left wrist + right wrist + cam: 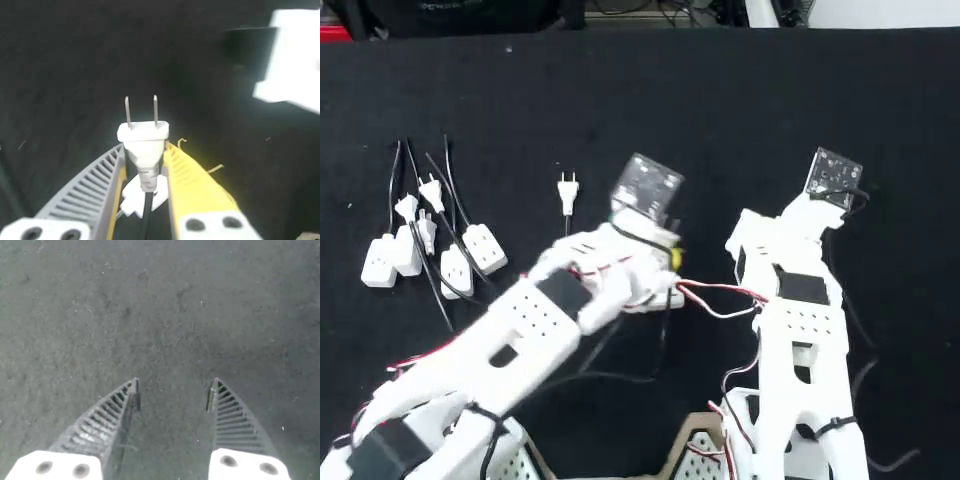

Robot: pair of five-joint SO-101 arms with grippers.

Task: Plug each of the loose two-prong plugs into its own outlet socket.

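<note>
On the black cloth that covers the whole table, the left arm slants from the near left corner toward the middle. The left gripper is clamped on a white plug. One grey finger and one yellow finger press on its body, and both prongs point away over bare cloth. The black cord runs back between the fingers.

The right arm stands on the right, apart from the left one. The right gripper hangs over lint-flecked cloth, its fingers spread wide with nothing between them.

At the left of the table lies a cluster of four white sockets on black cords, with loose plugs among the cords on their far side. A second plug lies alone between that cluster and the left arm's wrist, prongs pointing far.

Past the table's far edge the room is dim, with dark clutter, a red strip at the left corner and a pale surface at the right.
</note>
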